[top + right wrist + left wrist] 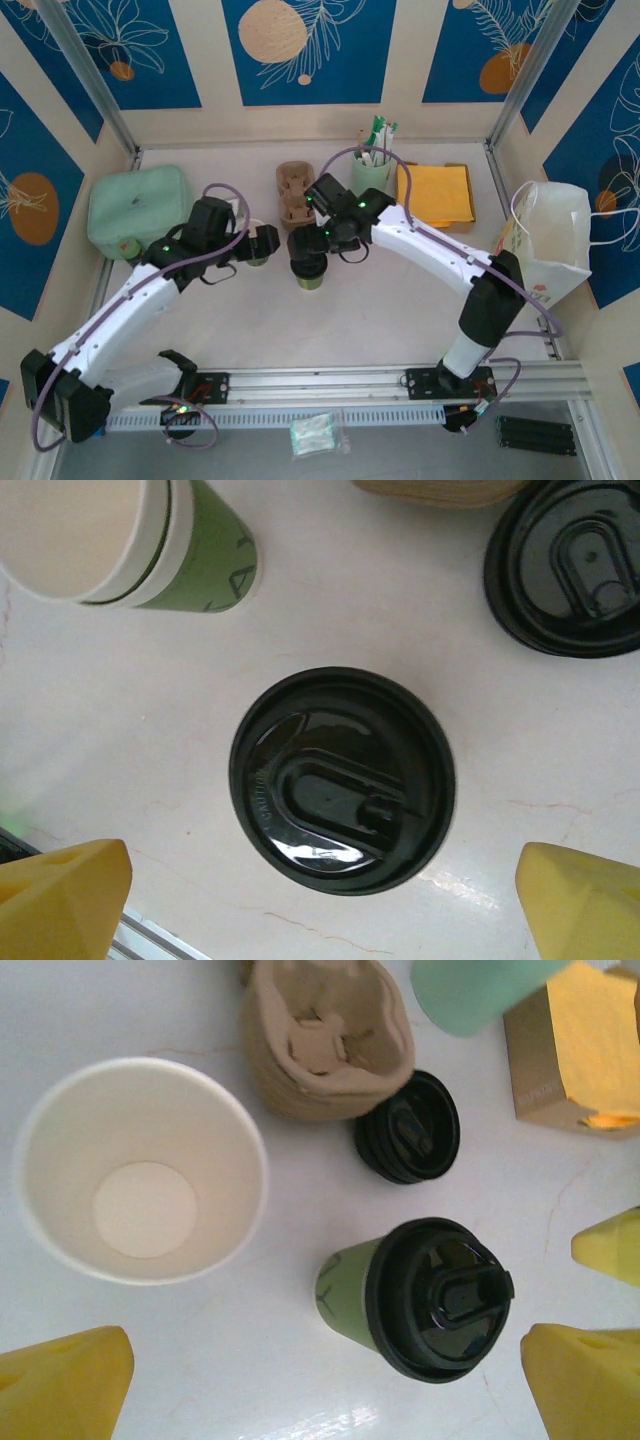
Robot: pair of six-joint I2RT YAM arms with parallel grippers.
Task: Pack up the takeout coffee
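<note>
The takeout coffee [311, 277], a green paper cup with a black lid, stands upright on the white table. In the right wrist view its lid [342, 780] lies straight below, between my right gripper's [322, 900] spread yellow fingers [60, 900], which do not touch it. My right gripper [306, 250] hovers open over the cup. My left gripper [262, 245] is open just left of it, holding nothing. In the left wrist view the coffee [420, 1295] stands near the right finger [585, 1380], and a lidless cup [140, 1170] stands at the left.
A loose black lid [408, 1128] lies beside a cardboard cup carrier [295, 195]. Behind are a mint holder with sachets [372, 165] and yellow napkins [435, 192]. A white paper bag [545, 250] stands at the right edge and a green pouch [140, 210] lies at the left.
</note>
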